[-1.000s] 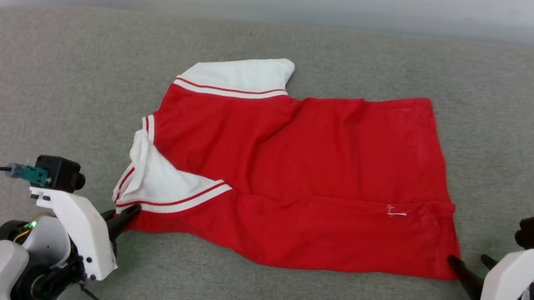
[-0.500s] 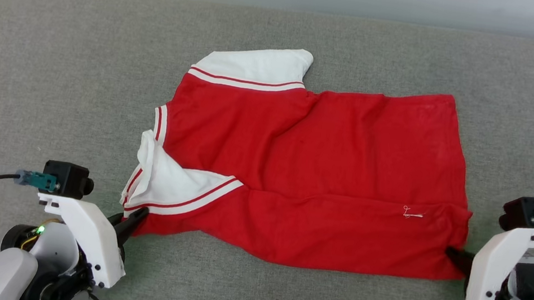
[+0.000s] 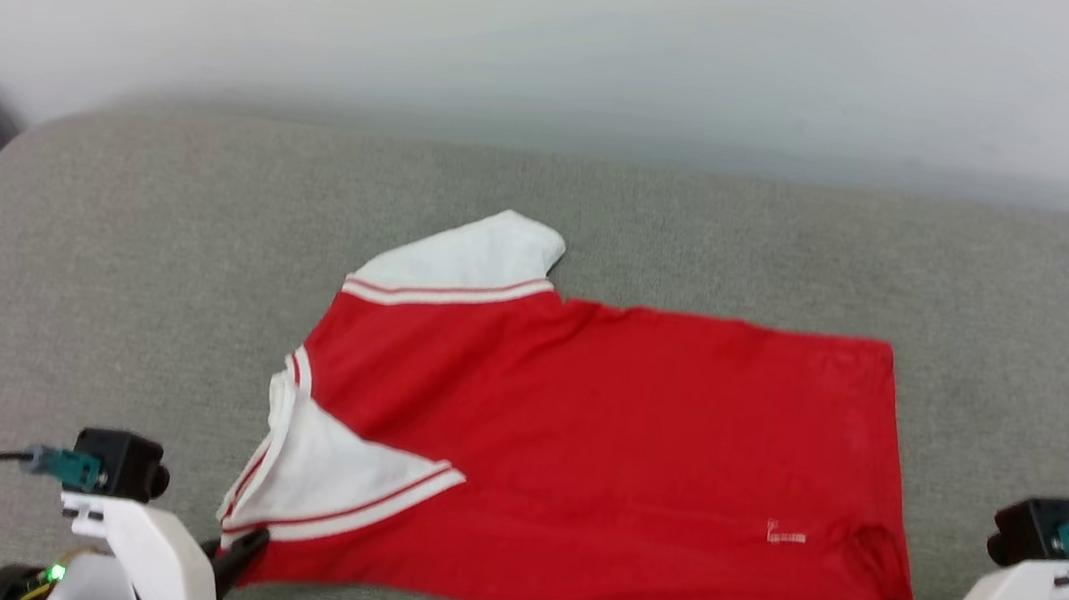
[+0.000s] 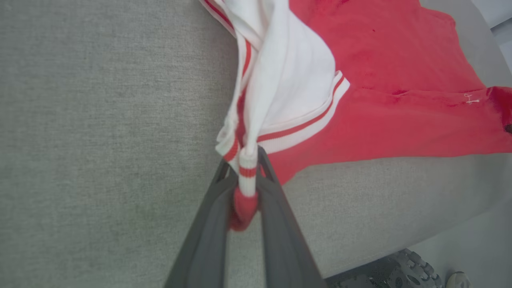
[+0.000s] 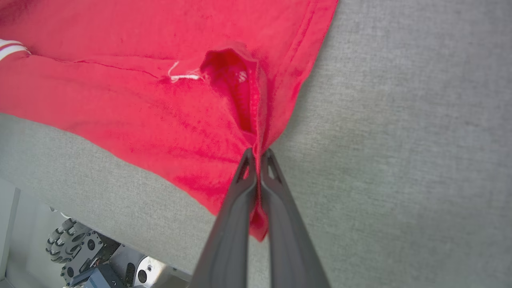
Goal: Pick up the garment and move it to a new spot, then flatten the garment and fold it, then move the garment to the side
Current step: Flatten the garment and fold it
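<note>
Two tools grip the near corners of the red jersey — left tool clamped on striped white trim, right tool closed on the hem corner. The jersey lies along the table's near edge, its long axis running left to right between them.

The red garment with white striped trim lies spread on grey padding, near corners lifted.
</note>
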